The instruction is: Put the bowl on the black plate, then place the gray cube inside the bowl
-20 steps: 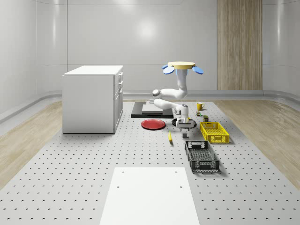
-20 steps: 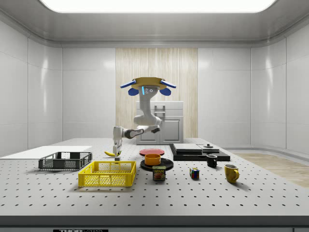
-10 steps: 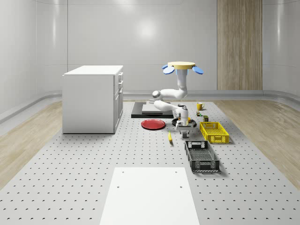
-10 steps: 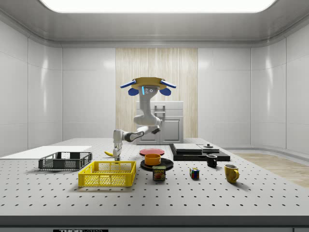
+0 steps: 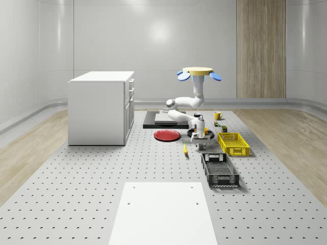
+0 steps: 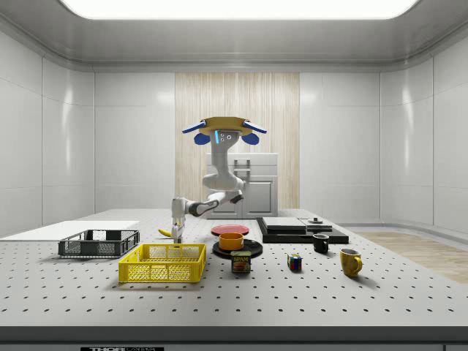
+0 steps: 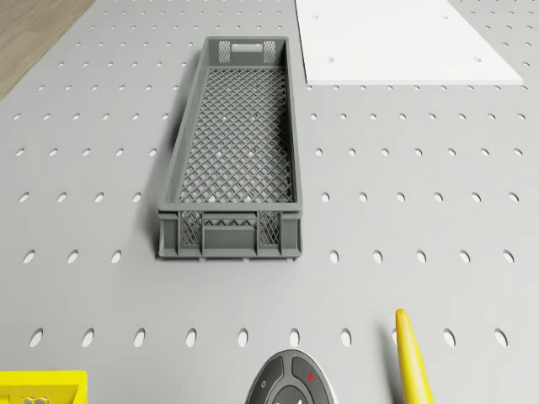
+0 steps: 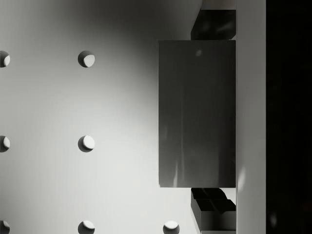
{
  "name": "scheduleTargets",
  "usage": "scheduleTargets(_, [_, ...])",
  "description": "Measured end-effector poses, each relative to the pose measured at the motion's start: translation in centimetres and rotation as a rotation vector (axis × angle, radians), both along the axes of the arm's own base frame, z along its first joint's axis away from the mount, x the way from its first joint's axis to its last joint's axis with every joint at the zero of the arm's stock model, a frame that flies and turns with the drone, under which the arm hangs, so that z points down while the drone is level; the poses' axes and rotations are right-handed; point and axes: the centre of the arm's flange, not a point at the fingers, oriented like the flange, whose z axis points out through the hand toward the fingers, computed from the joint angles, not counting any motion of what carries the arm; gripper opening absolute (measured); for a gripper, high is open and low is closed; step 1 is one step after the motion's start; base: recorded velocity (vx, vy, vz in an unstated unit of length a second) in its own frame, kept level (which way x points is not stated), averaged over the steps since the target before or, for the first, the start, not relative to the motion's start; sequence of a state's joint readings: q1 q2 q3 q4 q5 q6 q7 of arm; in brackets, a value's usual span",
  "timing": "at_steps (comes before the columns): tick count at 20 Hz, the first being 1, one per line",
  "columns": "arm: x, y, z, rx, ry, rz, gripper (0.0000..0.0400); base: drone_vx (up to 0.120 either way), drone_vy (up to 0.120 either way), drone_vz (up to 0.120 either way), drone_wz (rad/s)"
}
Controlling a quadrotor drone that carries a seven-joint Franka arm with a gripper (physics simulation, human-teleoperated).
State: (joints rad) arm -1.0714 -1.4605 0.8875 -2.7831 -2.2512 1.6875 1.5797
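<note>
Low over the perforated table (image 5: 76, 168), pinched in the gripper (image 8: 213, 114): the gray cube (image 8: 195, 114).

Gripped on two opposite faces, with the fingers (image 8: 214, 24) closed only as far as the block's width. Toward the side view's right of the gripper (image 6: 176, 234), apart from it, the orange bowl (image 6: 231, 240) seated on the black plate (image 6: 250, 250), with a red plate (image 6: 229, 229) behind. Close by the gripper, a banana (image 7: 413, 362); nearer the side camera, a yellow crate (image 6: 162, 262); off to the side view's left, a gray crate (image 6: 99, 243). Hovering high above the table near the plates, the drone (image 5: 199, 72), its white arm (image 5: 181, 106) bent down and forward to the gripper (image 5: 199, 145).
</note>
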Motion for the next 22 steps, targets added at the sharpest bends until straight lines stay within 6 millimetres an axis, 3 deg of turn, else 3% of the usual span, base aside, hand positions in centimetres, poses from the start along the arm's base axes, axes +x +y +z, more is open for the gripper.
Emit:
scheduleTargets(3, [0.0,0.0,0.1,0.000,0.000,0.000,0.0301,0.000,0.000,0.000,0.000])
scheduleTargets(7, [0.0,0.0,0.1,0.000,0.000,0.000,0.0269,0.000,0.000,0.000,0.000])
scheduleTargets(14, [0.0,0.0,-0.1,0.000,0.000,0.000,0.0254,0.000,0.000,0.000,0.000])
scheduleTargets(22, [0.0,0.0,-3.1,0.000,0.000,0.000,0.0251,0.000,0.000,0.020,0.000])
